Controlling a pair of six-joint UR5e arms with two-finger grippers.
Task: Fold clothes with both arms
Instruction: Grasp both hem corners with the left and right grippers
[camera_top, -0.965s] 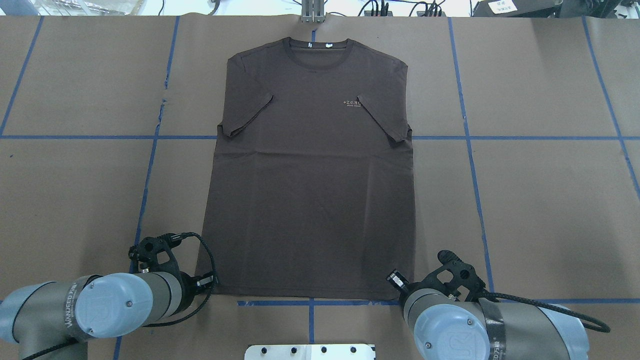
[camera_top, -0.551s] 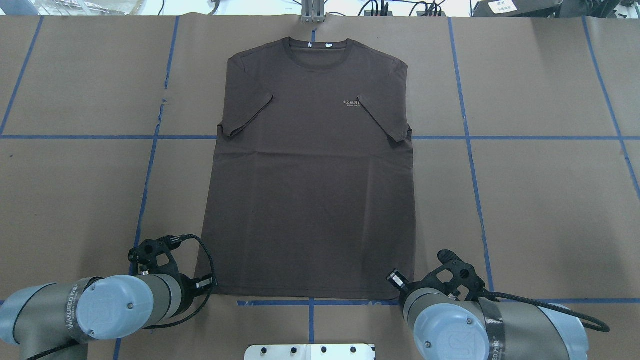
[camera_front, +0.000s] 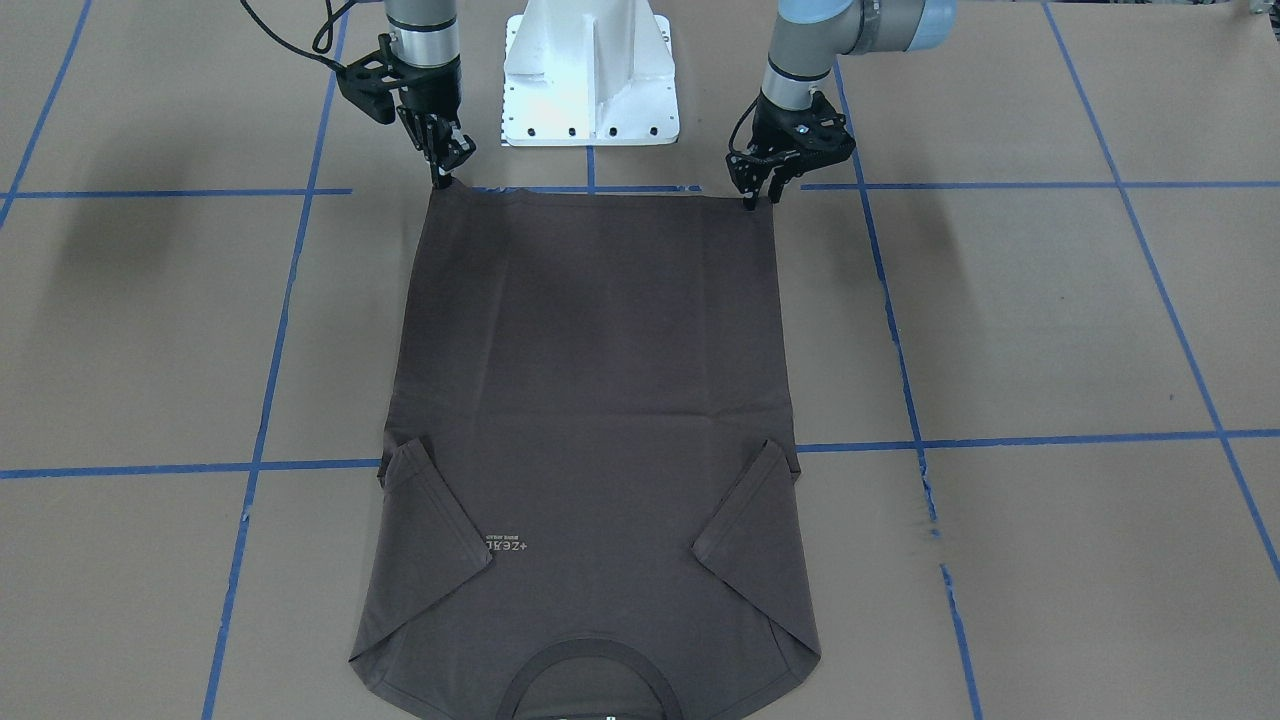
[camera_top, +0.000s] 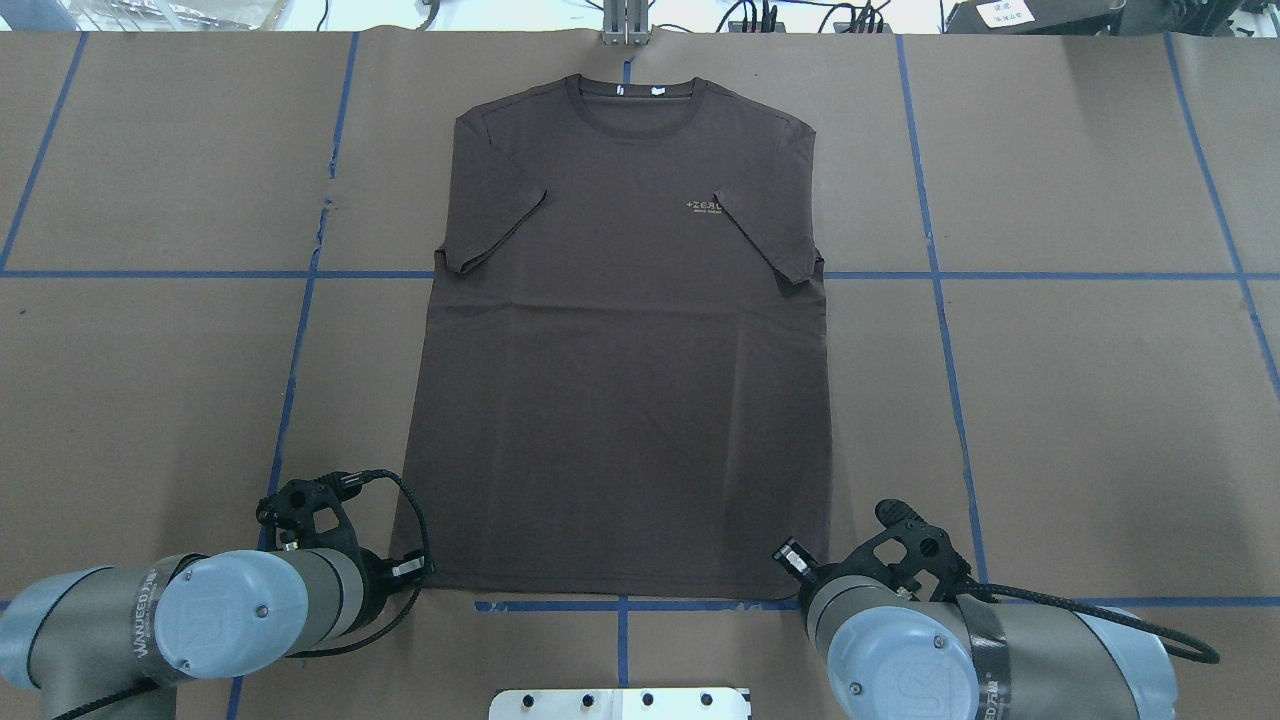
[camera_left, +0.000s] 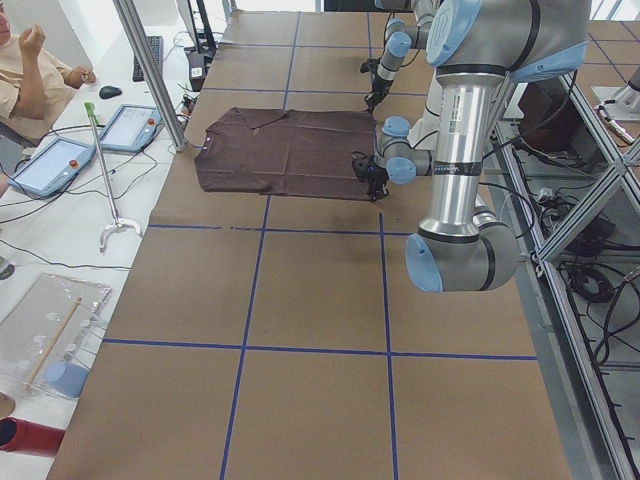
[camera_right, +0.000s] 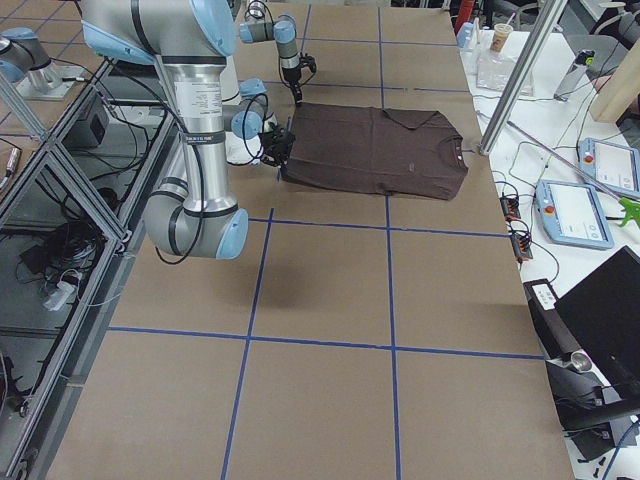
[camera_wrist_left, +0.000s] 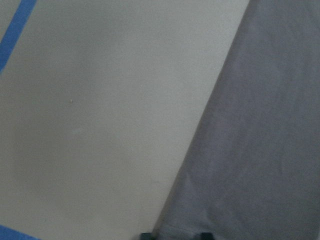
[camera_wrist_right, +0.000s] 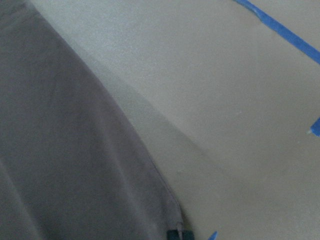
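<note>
The dark brown T-shirt (camera_top: 620, 400) lies flat and face up on the brown table, collar at the far edge, both sleeves folded inward, hem toward me. My right gripper (camera_front: 440, 180) points down at the hem's right corner. In the right wrist view its fingertips (camera_wrist_right: 179, 234) sit close together, pinched on that corner of the T-shirt (camera_wrist_right: 75, 150). My left gripper (camera_front: 760, 200) stands at the other hem corner with its fingers apart. The left wrist view shows its tips (camera_wrist_left: 175, 235) on either side of the side edge of the T-shirt (camera_wrist_left: 260, 150).
The white pedestal base (camera_front: 590, 80) stands just behind the hem between both arms. Blue tape lines (camera_top: 940, 275) cross the brown paper cover. A person (camera_left: 30, 70), tablets (camera_left: 55, 165) and a metal pole (camera_left: 150, 75) are beyond the far edge.
My left arm has barely moved at the hem corner. The right arm and the shirt have not visibly moved.
</note>
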